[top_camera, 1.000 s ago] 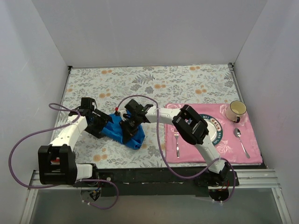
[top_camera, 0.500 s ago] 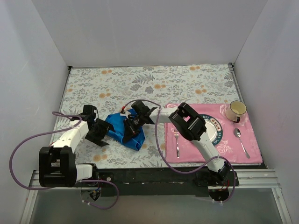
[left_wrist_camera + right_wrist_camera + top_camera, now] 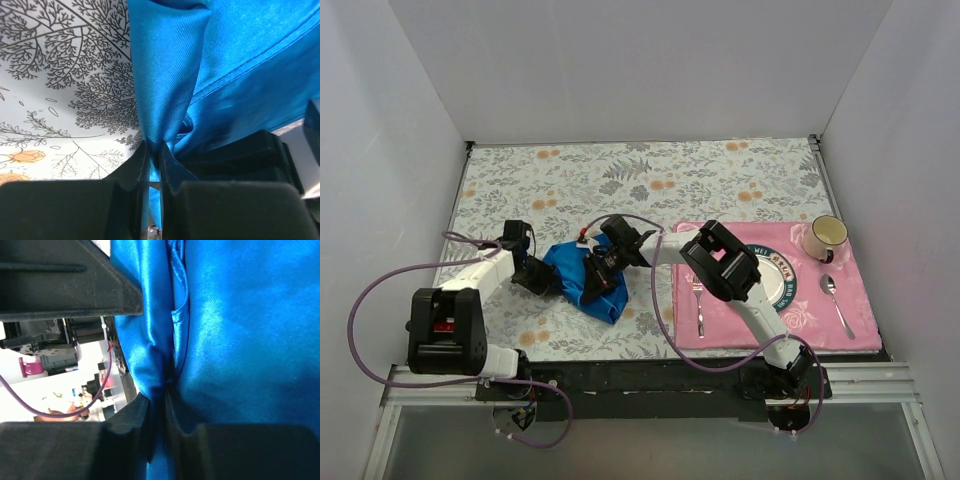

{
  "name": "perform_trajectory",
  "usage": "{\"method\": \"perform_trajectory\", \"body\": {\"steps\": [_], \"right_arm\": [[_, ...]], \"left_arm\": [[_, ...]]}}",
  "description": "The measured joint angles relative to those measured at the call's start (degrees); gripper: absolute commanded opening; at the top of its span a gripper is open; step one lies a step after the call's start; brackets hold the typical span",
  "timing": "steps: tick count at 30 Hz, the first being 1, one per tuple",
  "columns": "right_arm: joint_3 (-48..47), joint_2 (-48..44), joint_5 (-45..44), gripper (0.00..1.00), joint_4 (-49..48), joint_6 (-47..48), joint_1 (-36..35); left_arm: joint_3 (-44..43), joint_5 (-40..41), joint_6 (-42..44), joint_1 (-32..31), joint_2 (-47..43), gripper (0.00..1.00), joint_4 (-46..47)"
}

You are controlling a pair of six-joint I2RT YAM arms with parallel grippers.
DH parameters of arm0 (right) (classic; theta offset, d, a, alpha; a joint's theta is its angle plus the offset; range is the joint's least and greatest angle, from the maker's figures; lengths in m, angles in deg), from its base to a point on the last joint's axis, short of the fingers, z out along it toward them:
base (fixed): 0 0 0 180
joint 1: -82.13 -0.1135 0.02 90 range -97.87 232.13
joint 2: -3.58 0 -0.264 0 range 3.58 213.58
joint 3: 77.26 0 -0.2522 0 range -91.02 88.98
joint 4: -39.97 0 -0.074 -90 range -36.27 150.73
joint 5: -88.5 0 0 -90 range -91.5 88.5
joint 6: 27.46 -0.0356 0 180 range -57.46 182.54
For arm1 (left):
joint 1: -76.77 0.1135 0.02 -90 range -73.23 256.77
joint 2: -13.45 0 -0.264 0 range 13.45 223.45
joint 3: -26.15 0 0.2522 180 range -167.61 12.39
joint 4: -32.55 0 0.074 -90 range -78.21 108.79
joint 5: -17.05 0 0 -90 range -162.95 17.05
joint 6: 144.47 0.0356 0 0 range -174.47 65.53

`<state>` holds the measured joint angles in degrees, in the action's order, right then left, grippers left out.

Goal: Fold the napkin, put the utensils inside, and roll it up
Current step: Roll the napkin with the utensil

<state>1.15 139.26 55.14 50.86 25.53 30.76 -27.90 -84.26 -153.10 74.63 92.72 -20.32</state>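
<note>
Pinching a pleat of the napkin (image 3: 165, 65) each, the left gripper (image 3: 154, 150) and right gripper (image 3: 159, 400) have their jaws clamped on blue cloth, a detail only the wrist views give. The overhead view shows the cloth bunched on the floral tablecloth (image 3: 620, 180). Folding looks barely begun. The fork (image 3: 699, 305) lies on the pink placemat (image 3: 750, 335), and no knife is visible.

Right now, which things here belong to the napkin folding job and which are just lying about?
In the job: blue napkin, pinched by the left fingers and right fingers; no knife visible.
Lying about for now: pink placemat, plate, cup, fork, spoon.
</note>
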Motion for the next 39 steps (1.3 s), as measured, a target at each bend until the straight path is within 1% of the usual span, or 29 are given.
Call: {"method": "perform_trajectory", "body": {"steps": [2, 3, 6, 8, 9, 12, 13, 15, 17, 20, 25, 32, 35, 36, 38, 39], "right_arm": [[-0.5, -0.4, -0.5, 0.46, 2.2, 1.7, 0.0], [-1.3, -0.9, -0.9, 0.56, 4.4, 3.2, 0.1], [-5.3, -2.4, -4.0, 0.66, 12.9, 10.7, 0.0], [-8.1, -3.5, -7.6, 0.71, 18.8, 16.7, 0.0], [-9.0, -4.3, -9.7, 0.75, 21.3, 19.5, 0.0], [-9.3, -8.0, -16.4, 0.82, 26.8, 26.4, -0.3], [-8.8, -10.1, -19.2, 0.83, 27.9, 28.9, -0.5], [-7.5, -13.8, -24.9, 0.87, 28.6, 33.1, -1.6], [-6.2, -17.1, -29.9, 0.88, 28.7, 36.9, -3.5], [-3.8, -21.0, -38.0, 0.88, 27.2, 43.0, -8.3], [-1.0, -21.5, -46.9, 0.87, 25.2, 49.5, -15.2], [2.8, -19.5, -61.3, 0.8, 20.5, 54.7, -19.7], [3.5, -17.7, -65.0, 0.73, 18.8, 55.9, -20.3], [3.3, -17.2, -65.4, 0.65, 17.8, 56.1, -20.3], [2.6, -16.5, -66.3, 0.54, 17.2, 56.7, -20.4], [2.1, -15.8, -66.3, 0.44, 17.2, 56.8, -20.4]], "left_arm": [[-1.0, -0.3, 1.6, 0.1, 1.4, 0.0, -0.7], [-1.9, -0.6, 2.5, 0.2, 2.3, 0.0, -1.3], [-3.8, -1.4, 5.3, 0.6, 4.9, 0.0, -2.3], [-4.3, -1.2, 6.6, 0.9, 6.9, 0.0, -2.7], [-4.7, -1.7, 7.0, 1.0, 7.8, 0.0, -3.1], [-5.8, -2.4, 8.1, 1.3, 9.0, 0.0, -4.1], [-6.6, -2.8, 8.6, 1.4, 9.9, 0.0, -4.7], [-8.3, -3.4, 9.3, 1.6, 11.7, 0.0, -6.3], [-9.4, -3.8, 9.9, 1.7, 12.9, 0.0, -7.4], [-10.5, -3.7, 10.2, 1.6, 13.7, 0.0, -8.7], [-11.2, -3.5, 10.3, 1.6, 14.1, 0.0, -9.5], [-11.2, -3.8, 10.4, 1.7, 14.1, 0.0, -9.6], [-11.2, -3.9, 10.7, 1.7, 14.2, 0.0, -9.7], [-11.2, -3.9, 10.8, 1.7, 14.2, 0.0, -9.7], [-11.2, -4.0, 11.0, 1.8, 14.2, 0.0, -9.7], [-11.2, -4.0, 11.2, 1.8, 14.2, 0.0, -9.7]]}}
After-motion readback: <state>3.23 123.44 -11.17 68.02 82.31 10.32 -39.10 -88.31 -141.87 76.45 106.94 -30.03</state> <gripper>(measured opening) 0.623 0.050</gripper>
